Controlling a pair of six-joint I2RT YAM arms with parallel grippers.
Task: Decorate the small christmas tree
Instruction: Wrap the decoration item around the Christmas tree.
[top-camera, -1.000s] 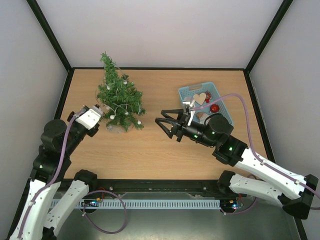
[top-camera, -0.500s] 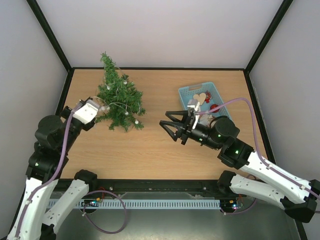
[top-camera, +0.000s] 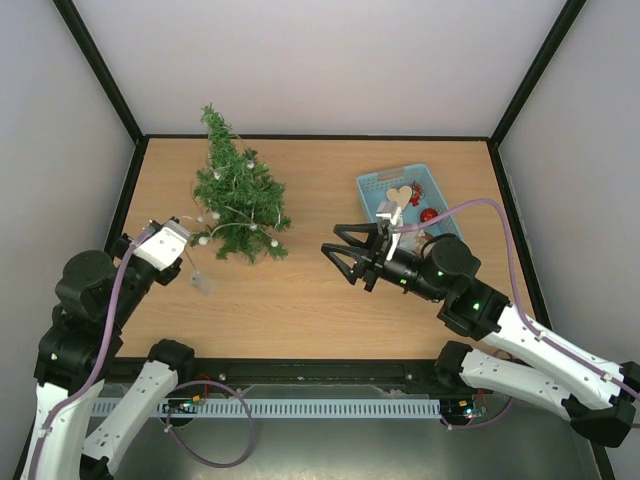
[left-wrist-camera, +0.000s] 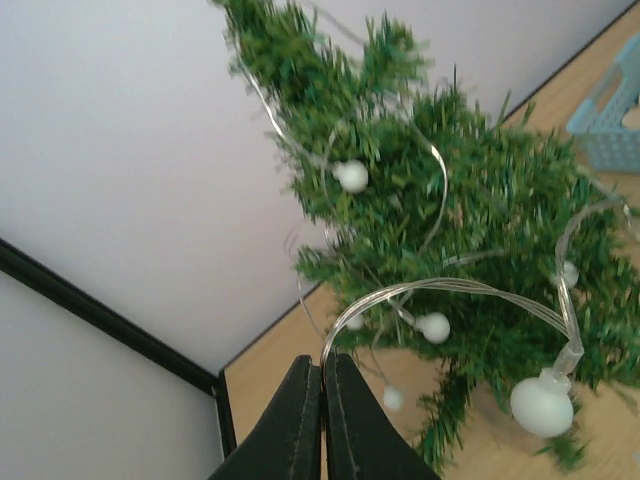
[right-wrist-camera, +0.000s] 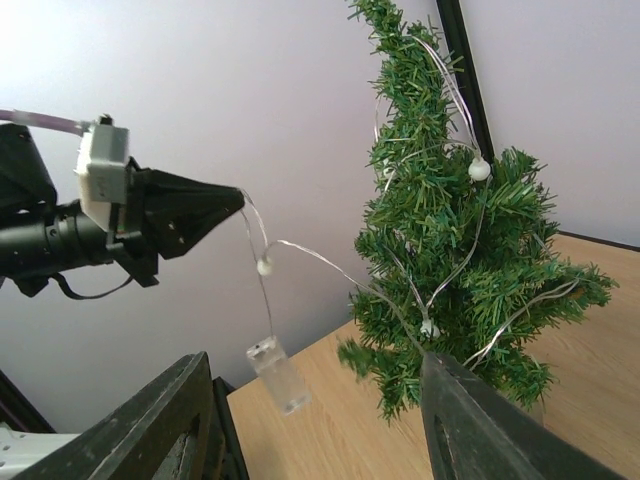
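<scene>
Your left gripper (left-wrist-camera: 322, 365), fingers pressed together on the thin silver wire of white bead lights (left-wrist-camera: 450, 290), has drawn back from the small green christmas tree (top-camera: 238, 195), which stands far left on the pale wooden table (top-camera: 300, 300). The clear battery box (right-wrist-camera: 278, 375) now dangles, so I judge the draping unfinished. Your right gripper (top-camera: 338, 252) is spread and empty. Count one tree, one light string and one blue plastic basket (top-camera: 372, 182).

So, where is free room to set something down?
Bare wood lies between the small christmas tree and the blue basket, and along the near edge. Crowded: beside the tree, where the left tool holds the light string.
</scene>
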